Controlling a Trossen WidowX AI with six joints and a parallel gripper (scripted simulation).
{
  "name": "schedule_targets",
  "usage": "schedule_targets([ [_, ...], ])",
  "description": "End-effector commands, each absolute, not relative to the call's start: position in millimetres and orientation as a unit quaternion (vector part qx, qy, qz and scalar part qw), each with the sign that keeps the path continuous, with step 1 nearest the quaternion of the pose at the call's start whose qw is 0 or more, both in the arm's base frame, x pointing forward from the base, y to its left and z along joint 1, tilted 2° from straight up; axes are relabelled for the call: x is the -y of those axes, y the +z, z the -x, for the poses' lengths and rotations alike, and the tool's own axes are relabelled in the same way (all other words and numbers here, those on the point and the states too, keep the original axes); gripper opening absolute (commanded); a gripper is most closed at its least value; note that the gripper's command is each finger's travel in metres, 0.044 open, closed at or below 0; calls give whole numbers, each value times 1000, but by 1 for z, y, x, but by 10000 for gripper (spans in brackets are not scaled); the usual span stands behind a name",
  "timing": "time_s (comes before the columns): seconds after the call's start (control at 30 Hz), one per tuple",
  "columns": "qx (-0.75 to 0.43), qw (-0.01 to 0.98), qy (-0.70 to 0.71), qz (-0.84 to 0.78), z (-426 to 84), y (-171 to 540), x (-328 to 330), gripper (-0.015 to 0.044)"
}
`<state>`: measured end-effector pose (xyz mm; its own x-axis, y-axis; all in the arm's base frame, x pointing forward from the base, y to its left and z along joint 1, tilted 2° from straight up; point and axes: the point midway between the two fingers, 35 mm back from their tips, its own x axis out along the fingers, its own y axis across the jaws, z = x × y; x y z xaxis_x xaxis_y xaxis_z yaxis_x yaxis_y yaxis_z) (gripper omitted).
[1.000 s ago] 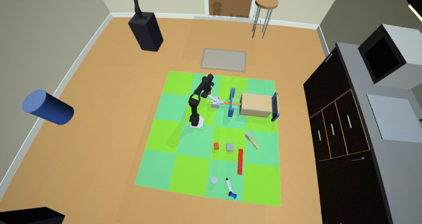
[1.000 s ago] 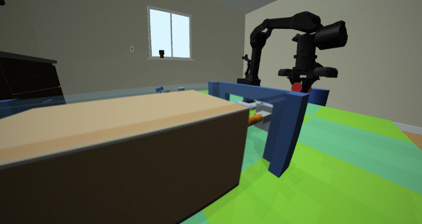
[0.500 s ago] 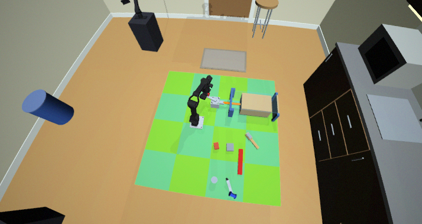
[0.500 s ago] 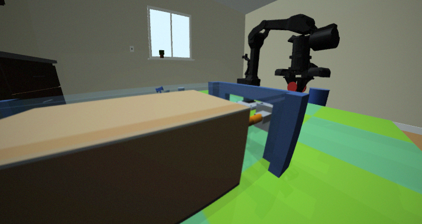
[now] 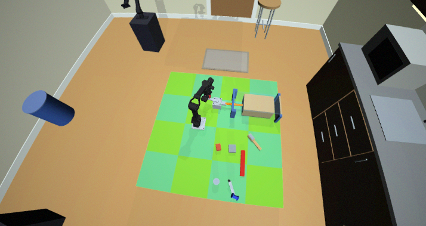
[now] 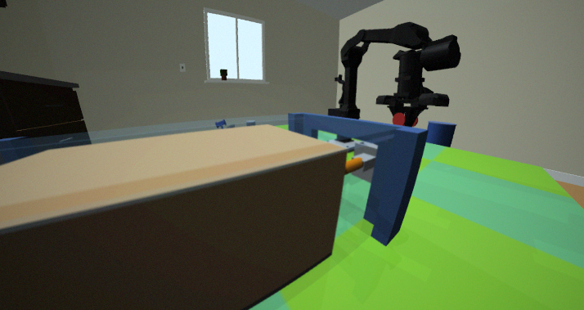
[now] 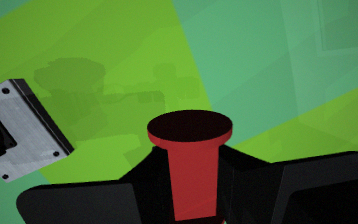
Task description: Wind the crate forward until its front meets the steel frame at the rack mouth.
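My gripper (image 5: 209, 96) (image 6: 405, 119) (image 7: 184, 141) is shut on the red knob (image 7: 194, 170) of the winch handle. The handle's light arm (image 5: 213, 99) runs from the knob to the top of the grey winch (image 5: 217, 105) (image 6: 364, 150). Its key end is hidden. An orange strap (image 5: 235, 104) (image 6: 353, 165) runs from the winch to the crate (image 5: 258, 106) (image 6: 204, 226). The crate looks flat inside the clear-panelled cubby. A gap shows between its front and the blue frame (image 5: 233, 108) (image 6: 402, 177) at the mouth.
My base plate (image 5: 203, 127) (image 7: 27, 130) stands beside the winch. Further off lie a wooden-handled tool (image 5: 255, 142), a red block (image 5: 218, 147), a grey block (image 5: 232, 148), a red bar (image 5: 242, 163), a pale disc (image 5: 216, 181) and a white tool (image 5: 231, 188) with a blue end.
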<state>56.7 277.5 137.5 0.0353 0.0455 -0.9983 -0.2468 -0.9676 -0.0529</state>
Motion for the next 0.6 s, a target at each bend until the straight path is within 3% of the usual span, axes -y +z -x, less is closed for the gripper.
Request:
schedule_targets([
  [0.0,-83,96,692,711,-56,134,-263,0],
  [0.57,-84,95,692,711,-59,134,-244,0],
])
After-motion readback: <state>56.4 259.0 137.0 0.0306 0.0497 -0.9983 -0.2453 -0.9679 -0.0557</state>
